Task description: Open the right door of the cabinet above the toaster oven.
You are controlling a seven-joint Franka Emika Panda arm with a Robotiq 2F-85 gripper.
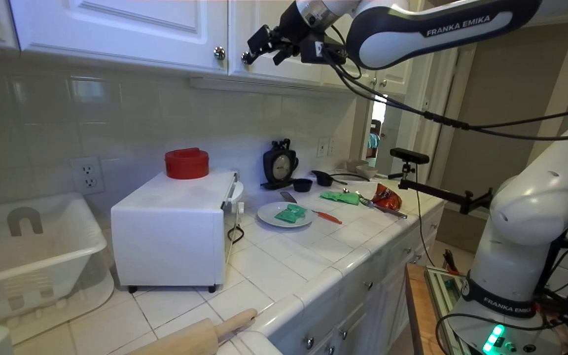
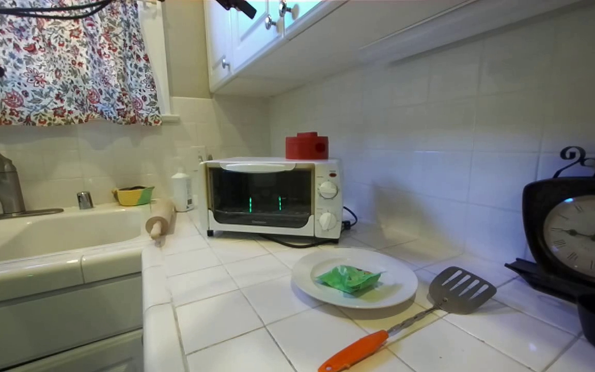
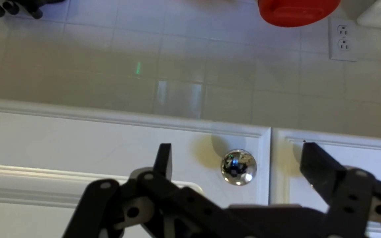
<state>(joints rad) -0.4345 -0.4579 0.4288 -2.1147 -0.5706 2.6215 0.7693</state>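
The right door (image 1: 257,17) of the white cabinet is closed; it also shows in an exterior view (image 2: 305,9) and in the wrist view (image 3: 78,142). Its shiny round knob (image 3: 239,167) sits near its lower corner, beside the seam with the left door (image 1: 121,29). My gripper (image 1: 266,52) is open in front of the knob. In the wrist view, the gripper (image 3: 237,150) has one finger on each side of the knob, apart from it. Only a dark part of it shows at the top of an exterior view (image 2: 240,5). The toaster oven (image 1: 170,241) stands below on the counter. The cabinet's inside is hidden.
A red container (image 1: 187,163) sits on the toaster oven. The left door's knob (image 1: 219,53) is close to the gripper. A dish rack (image 1: 67,246), a plate (image 2: 308,289), a spatula (image 2: 354,351), a clock (image 2: 535,206) and a rolling pin (image 1: 190,340) lie or stand on the counter.
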